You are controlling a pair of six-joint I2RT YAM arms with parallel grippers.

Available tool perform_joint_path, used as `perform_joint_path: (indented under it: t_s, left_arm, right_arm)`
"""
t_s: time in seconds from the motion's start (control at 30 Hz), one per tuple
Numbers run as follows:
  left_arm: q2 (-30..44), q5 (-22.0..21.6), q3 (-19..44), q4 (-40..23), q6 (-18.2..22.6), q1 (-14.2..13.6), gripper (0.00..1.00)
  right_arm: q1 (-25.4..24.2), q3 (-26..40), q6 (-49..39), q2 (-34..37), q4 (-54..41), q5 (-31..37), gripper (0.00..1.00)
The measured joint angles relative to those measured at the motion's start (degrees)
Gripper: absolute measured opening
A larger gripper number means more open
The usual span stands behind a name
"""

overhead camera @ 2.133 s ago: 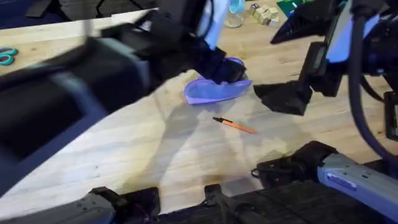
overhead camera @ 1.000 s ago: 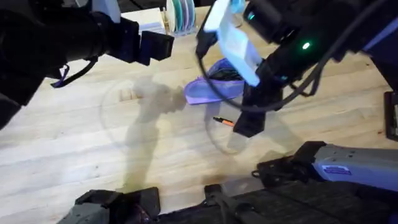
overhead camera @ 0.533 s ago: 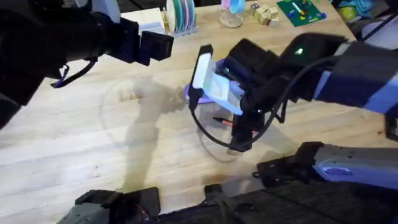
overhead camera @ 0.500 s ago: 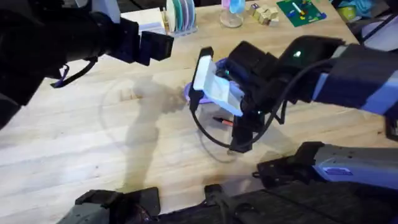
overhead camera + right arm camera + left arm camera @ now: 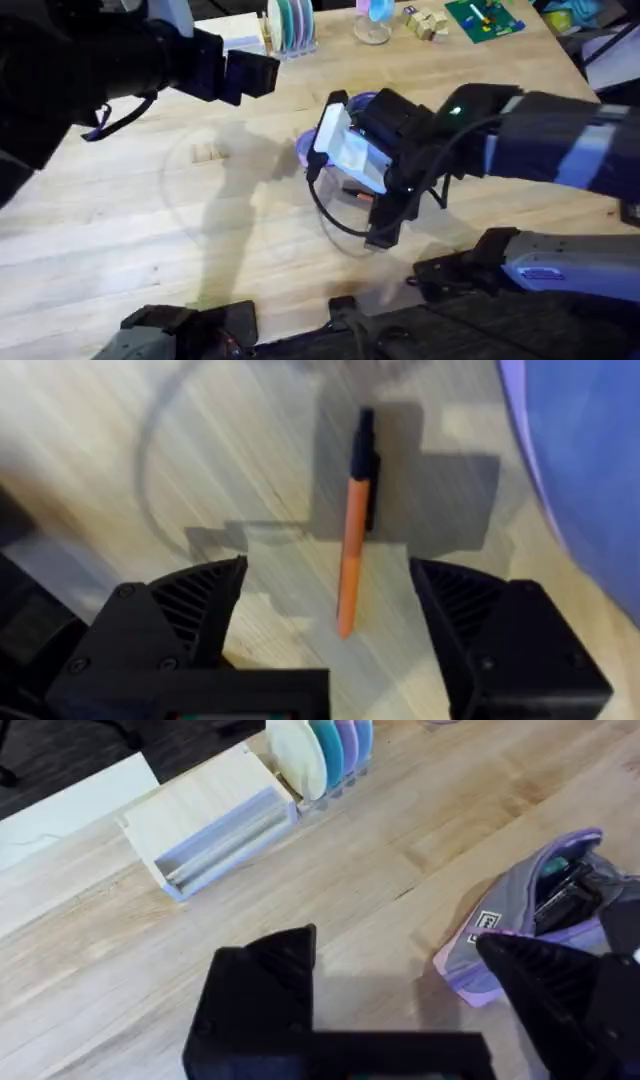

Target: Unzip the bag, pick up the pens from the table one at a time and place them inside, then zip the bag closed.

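Note:
The lavender bag [image 5: 520, 935] lies on the table [image 5: 150, 230] with its zipper open, and something dark shows inside its mouth. In the overhead view the bag [image 5: 306, 152] is mostly covered by my right arm. The orange pen [image 5: 352, 550] with a dark tip lies flat on the wood beside the bag [image 5: 590, 460]. My right gripper [image 5: 335, 635] hovers just over it, open, one finger on each side of the pen's orange end. From above, the right gripper [image 5: 385, 218] mostly hides the pen [image 5: 358, 193]. My left gripper [image 5: 410, 1010] is open, raised well left of the bag.
A wooden holder [image 5: 215, 820] with coloured discs [image 5: 325, 750] stands at the table's back. Small wooden blocks [image 5: 425, 20], a green board [image 5: 485, 15] and a cup [image 5: 375, 20] sit at the back right. Bare wood stretches left and in front of the bag.
The left arm has lifted off the bag and drawn back to the upper left. The right arm has swung in over the bag and come down around the orange pen.

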Motion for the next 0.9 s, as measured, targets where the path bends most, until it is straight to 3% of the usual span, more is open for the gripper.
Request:
perform_joint_path:
  t_s: [0.6, 0.67, 0.73, 0.9]
  left_arm:
    - [0.0, 0.0, 0.0, -0.3, 0.0, 0.0, 0.993]
    - [0.0, 0.0, 0.0, -0.5, 0.0, 0.0, 0.993]
    - [0.0, 0.0, 0.0, -0.8, 0.0, 0.0, 0.993]
    - [0.0, 0.0, 0.0, -1.2, 0.0, 0.0, 0.993]
  right_arm:
    - [4.2, -0.4, 2.4, 1.7, 0.0, 4.6, 0.998]
    - [4.2, -0.4, 2.6, 1.7, -0.3, 4.7, 0.924]
    - [4.2, -0.4, 3.0, 1.8, -0.5, 4.8, 0.780]
    - [4.3, -0.4, 4.2, 2.0, -0.4, 5.3, 0.208]
